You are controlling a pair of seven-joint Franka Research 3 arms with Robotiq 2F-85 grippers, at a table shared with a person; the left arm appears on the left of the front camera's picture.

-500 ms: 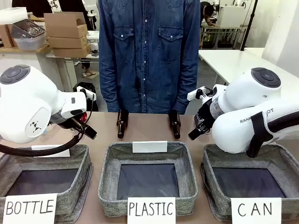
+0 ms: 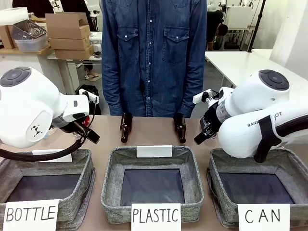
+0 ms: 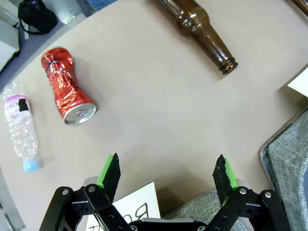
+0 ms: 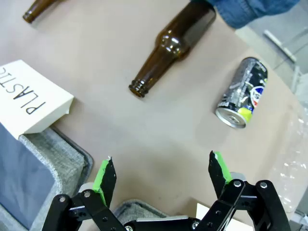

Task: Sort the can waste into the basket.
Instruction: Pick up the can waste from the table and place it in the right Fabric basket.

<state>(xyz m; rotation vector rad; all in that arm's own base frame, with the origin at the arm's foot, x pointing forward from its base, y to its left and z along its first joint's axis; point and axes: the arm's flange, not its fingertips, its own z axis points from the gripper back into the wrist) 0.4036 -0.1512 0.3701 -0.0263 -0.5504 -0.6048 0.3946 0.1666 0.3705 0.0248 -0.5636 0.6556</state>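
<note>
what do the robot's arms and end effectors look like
The left arm and right arm are glossy white and rounded, with grey round joint caps and thick black cables. The right one carries partly hidden dark lettering. The left end effector and right end effector are black linkage frames, their two fingers faced with bright green pads.
</note>
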